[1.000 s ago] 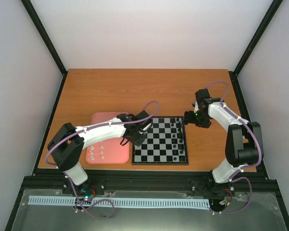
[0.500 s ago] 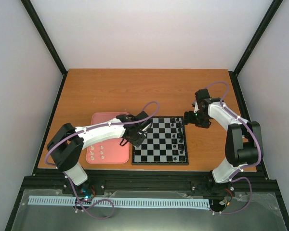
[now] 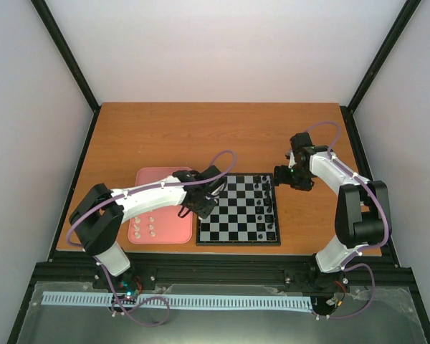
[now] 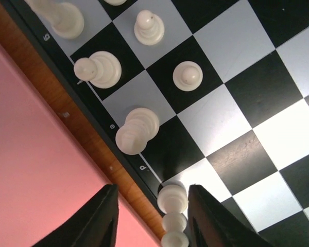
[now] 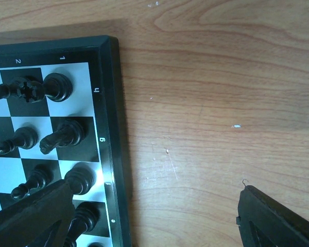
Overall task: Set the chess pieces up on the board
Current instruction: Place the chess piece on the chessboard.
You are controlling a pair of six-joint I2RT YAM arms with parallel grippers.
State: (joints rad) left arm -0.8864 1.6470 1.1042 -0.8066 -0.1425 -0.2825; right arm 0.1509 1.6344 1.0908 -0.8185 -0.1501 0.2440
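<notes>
The board (image 3: 236, 243) lies at the table's middle. In the left wrist view several white chess pieces (image 4: 188, 75) stand along the board's (image 4: 257, 56) left edge rows. My left gripper (image 3: 201, 201) hangs over that edge, open. A tall white piece (image 4: 172, 203) stands on the pale square by the letter d, between the fingers (image 4: 100, 216), close to the right one and clear of the left. Several more white pieces (image 3: 145, 226) lie on the pink tray (image 3: 165, 179). My right gripper (image 3: 287, 176) is open and empty over bare wood beside the board's right edge (image 5: 110, 103).
Black pieces (image 5: 56, 85) fill the board's right-hand rows (image 3: 266, 204), next to my right gripper's left finger (image 5: 36, 216). The pink tray (image 4: 26, 170) lies just left of the board with a thin strip of wood between them. Black frame posts stand at the table's corners.
</notes>
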